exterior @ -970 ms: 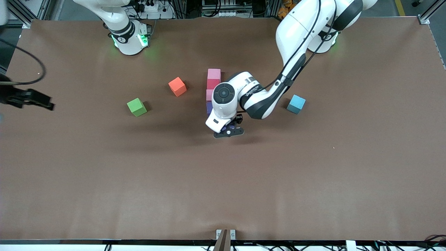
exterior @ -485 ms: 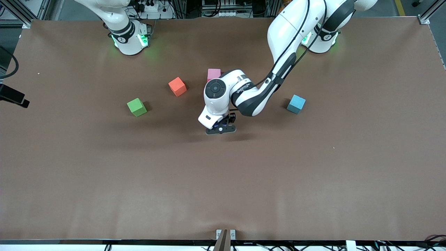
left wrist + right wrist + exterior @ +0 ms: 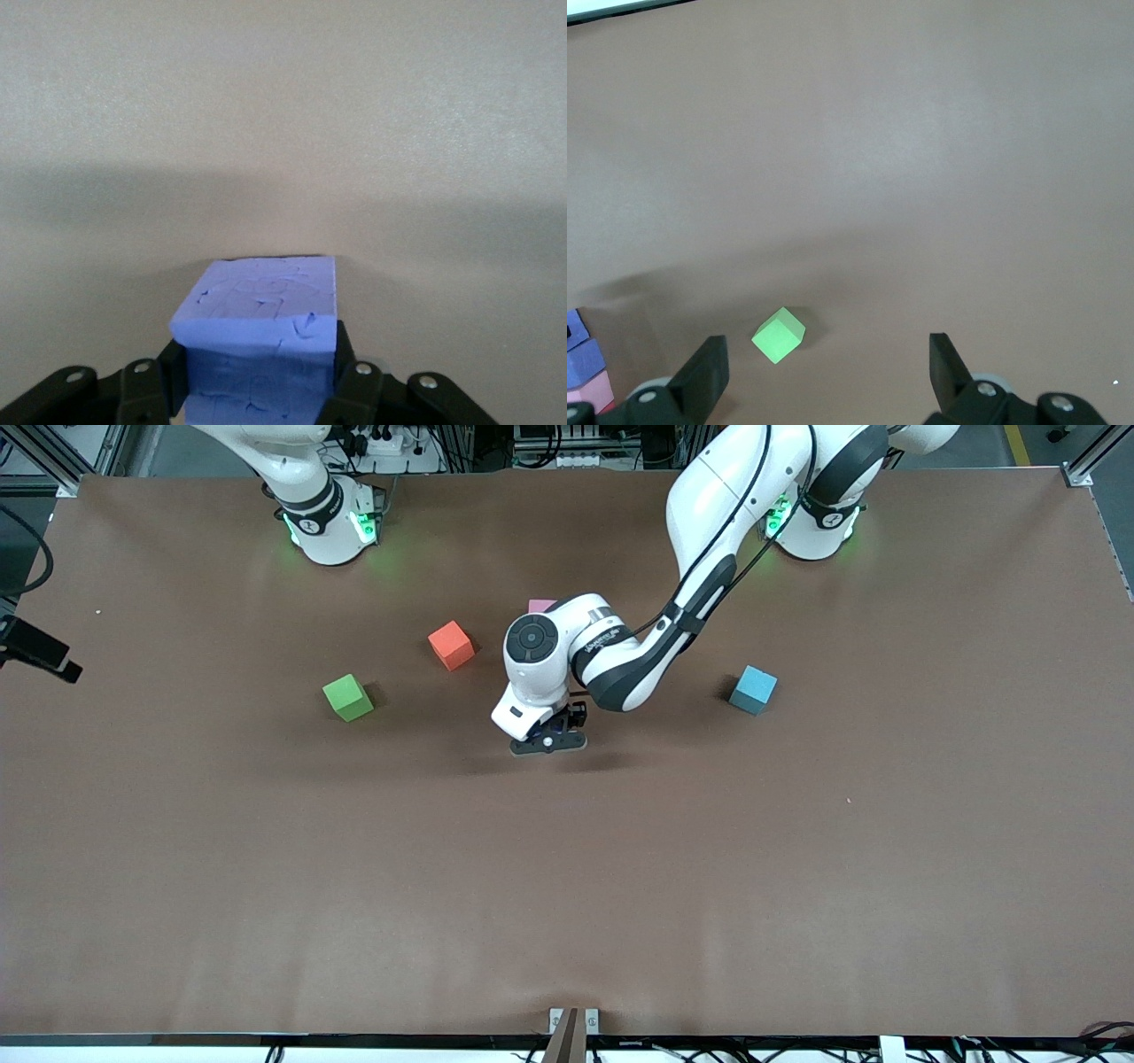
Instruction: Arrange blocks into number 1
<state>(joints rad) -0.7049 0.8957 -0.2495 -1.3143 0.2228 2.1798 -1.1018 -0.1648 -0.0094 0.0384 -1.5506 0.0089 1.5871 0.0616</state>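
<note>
My left gripper [image 3: 257, 390] is shut on a purple block [image 3: 257, 310], held low at the table surface in the middle of the table [image 3: 547, 742]. Whether the block touches the table I cannot tell. The row of other blocks lies under the left hand, and only a sliver of the farthest pink block [image 3: 541, 605] shows in the front view. The right wrist view catches the row's end at its edge: a purple block [image 3: 585, 361] and a pink block [image 3: 595, 391]. My right gripper [image 3: 826, 350] hangs open and empty, high over the right arm's end of the table.
An orange cube [image 3: 452, 645] and a green cube [image 3: 347, 697] lie toward the right arm's end from the row. A light blue cube [image 3: 753, 690] lies toward the left arm's end. The green cube [image 3: 778, 335] also shows below my right gripper.
The left arm has carried the purple block toward the right arm's end, and its hand now covers most of the row. The right gripper has shifted slightly at the table's edge.
</note>
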